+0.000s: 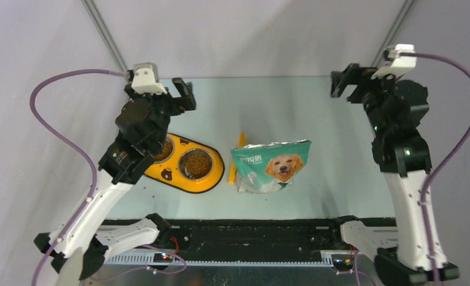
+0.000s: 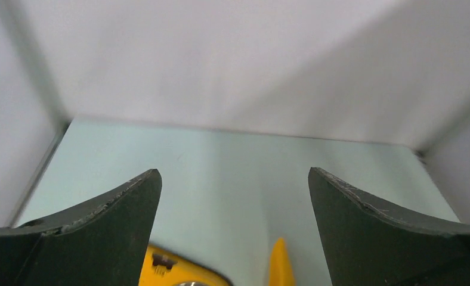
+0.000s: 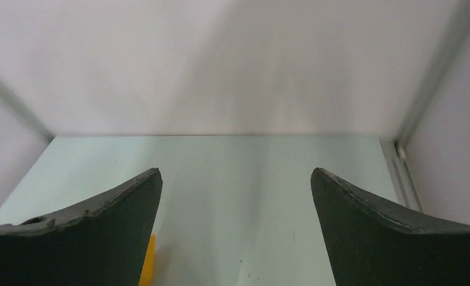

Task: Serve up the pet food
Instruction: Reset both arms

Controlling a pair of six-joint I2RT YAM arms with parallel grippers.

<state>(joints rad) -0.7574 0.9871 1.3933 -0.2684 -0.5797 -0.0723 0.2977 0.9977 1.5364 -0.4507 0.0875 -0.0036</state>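
The pet food (image 1: 195,164) is brown kibble lying in the right steel bowl of a yellow double feeder (image 1: 216,176); more kibble shows in the left bowl (image 1: 163,150), which my left arm partly covers. My left gripper (image 1: 182,95) hangs open above and behind the feeder, holding nothing. In the left wrist view that gripper (image 2: 234,179) frames bare table, with the feeder's edge (image 2: 172,273) and the orange scoop's tip (image 2: 280,265) at the bottom. My right gripper (image 1: 345,80) is open and empty at the far right; the right wrist view (image 3: 235,179) confirms it.
A green-and-white dog-picture bag (image 1: 272,165) stands upright to the right of the feeder. The orange scoop (image 1: 237,158) lies on the table between feeder and bag; a sliver of that scoop (image 3: 148,262) shows in the right wrist view. White walls enclose the table.
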